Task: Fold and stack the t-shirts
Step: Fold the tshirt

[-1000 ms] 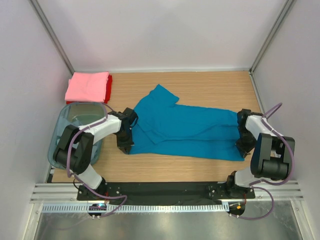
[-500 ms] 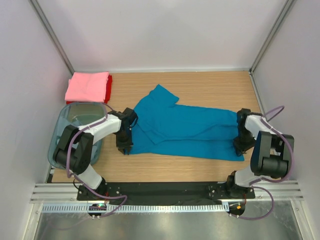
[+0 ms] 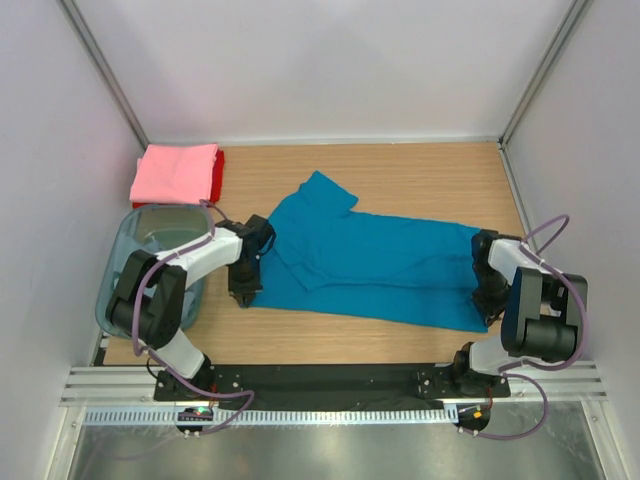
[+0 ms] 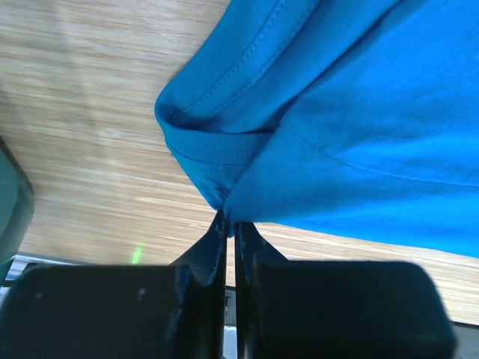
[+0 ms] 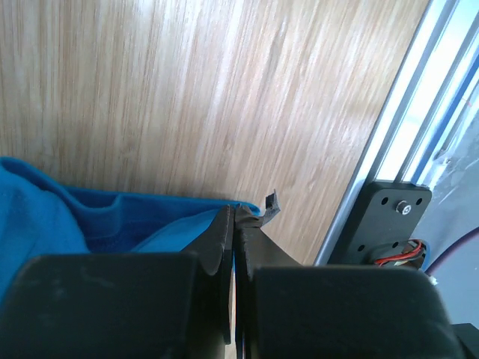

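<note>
1. We count three t-shirts. One teal blue cloth t-shirt (image 3: 370, 265) lies spread across the middle of the pale wooden table (image 3: 420, 175). One folded pink cloth t-shirt (image 3: 175, 172) lies on one folded red cloth t-shirt (image 3: 217, 175) at the table's 10 o'clock corner.
2. We count one translucent grey-blue plastic bin (image 3: 118, 248), at 8 o'clock on the table, just near of the folded pair.
3. We count two grippers, one at each end of the spread shirt.
4. The left gripper (image 4: 230, 221) is clenched. Its fingertips pinch the shirt's ribbed edge where the cloth bunches to a point, at the shirt's 8 o'clock corner.
5. The right gripper (image 5: 236, 211) is also clenched. A thin edge of blue cloth is caught between its tips, at the shirt's 4 o'clock corner.
6. The teal shirt runs from 9 o'clock to 4 o'clock, with one sleeve pointing to 11 o'clock.
7. The left arm bends over the bin and reaches towards 3 o'clock, with its wrist turned down so the gripper (image 3: 244, 292) points to 6 o'clock.
8. The right arm folds tightly above its base, and its gripper (image 3: 488, 308) points back to 6 o'clock.
</note>
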Available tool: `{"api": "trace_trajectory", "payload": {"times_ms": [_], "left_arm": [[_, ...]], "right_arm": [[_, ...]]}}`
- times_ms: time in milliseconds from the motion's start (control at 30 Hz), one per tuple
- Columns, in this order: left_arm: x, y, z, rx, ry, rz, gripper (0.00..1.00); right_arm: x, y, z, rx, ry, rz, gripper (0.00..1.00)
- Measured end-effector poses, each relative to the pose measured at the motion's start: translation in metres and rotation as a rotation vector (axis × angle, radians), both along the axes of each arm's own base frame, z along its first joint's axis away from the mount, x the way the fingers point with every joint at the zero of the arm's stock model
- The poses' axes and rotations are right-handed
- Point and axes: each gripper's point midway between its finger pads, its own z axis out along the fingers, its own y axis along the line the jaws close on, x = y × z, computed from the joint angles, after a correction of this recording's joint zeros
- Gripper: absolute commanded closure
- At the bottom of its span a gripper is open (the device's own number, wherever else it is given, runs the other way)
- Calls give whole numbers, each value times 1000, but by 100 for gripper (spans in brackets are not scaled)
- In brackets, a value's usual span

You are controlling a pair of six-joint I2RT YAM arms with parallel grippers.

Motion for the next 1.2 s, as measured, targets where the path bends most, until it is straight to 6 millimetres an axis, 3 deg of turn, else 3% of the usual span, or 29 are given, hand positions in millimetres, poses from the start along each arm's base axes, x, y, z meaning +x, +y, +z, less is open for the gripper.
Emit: {"api": "trace_trajectory", "payload": {"times_ms": [67,100,200,333,467,633,767,867,1000,1200], "left_arm": [[1,1,1,4,-1,-1,93],[0,1,1,5,1,-1,81],[-3,2,3,5,18,-5,64],[2,-2,17,-6,12,-3,54],[33,-18,50,-64,-94,-2,49],[76,-50,97,-203,-261,-4,43],[94,-65,116,-272,-323,0,44],[102,-75,118,-311,-326,16,43],[107,-82,109,-348,-284,56,43],[112,-91,88,-376,-217,116,45]], "right_arm": [[-2,-2,2,-10,7,3,99],[-2,-2,2,-11,9,4,99],[-3,0,2,3,14,13,94],[-2,6,5,45,6,34,77],[16,9,28,80,-83,81,59],[77,6,74,103,-264,165,49],[151,-13,94,110,-341,260,51],[199,-27,84,130,-374,336,52],[240,-41,66,172,-389,423,53],[272,-52,37,231,-393,508,56]]}}
